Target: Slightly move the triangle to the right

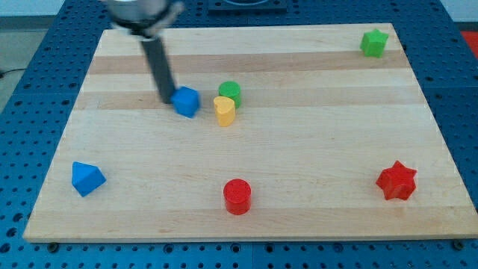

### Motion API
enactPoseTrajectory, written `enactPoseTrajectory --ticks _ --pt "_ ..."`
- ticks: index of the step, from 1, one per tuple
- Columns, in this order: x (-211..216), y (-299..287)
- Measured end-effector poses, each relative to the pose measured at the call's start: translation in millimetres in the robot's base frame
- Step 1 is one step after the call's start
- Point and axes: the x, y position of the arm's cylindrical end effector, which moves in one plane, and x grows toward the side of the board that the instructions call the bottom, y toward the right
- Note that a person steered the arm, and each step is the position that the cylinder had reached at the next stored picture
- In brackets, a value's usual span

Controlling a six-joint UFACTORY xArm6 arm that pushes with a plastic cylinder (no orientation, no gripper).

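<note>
Camera view looks down on my wooden counter [299, 157], and I take the red cylinder [237, 196] as my landmark, since it sits nearest the view's bottom edge with only a narrow strip of wood below it. To the view's left of the red cylinder, well apart from it, lies the blue triangle [87, 178], close to the counter's left edge; between the two the wood is open, so that side of the triangle has plenty of room, while little wood separates it from the left edge. To the view's right of the red cylinder, well apart, stands the red star [396, 181], near the right edge.

Farther up the view from the red cylinder, across a wide bare band of wood, come three blocks close together: the yellow block [225, 110], roundish, almost straight above the cylinder; the green cylinder [230, 93] touching or just behind the yellow one; and the blue cube [186, 101] just beside them to the left. My tip [166, 99] rests at the blue cube's left side, touching it or nearly so, far from the blue triangle. I carry no pincer, only this dark rod, so nothing is gripped.

Farthest from the red cylinder, in the counter's top right corner, sits the green star [374, 42], close to both edges.

I can read no writing or labels anywhere.
</note>
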Motion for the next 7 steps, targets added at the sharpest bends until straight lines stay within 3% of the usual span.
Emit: enactPoseTrajectory --ticks 1,2,3,4,5,7 --pt "12.7 -30.4" --pt "88.8 -90.2" --pt "196.4 -24.3" --pt "223.7 -84.5" --pt "227.7 -154.5" --pt "178.3 -125.7"
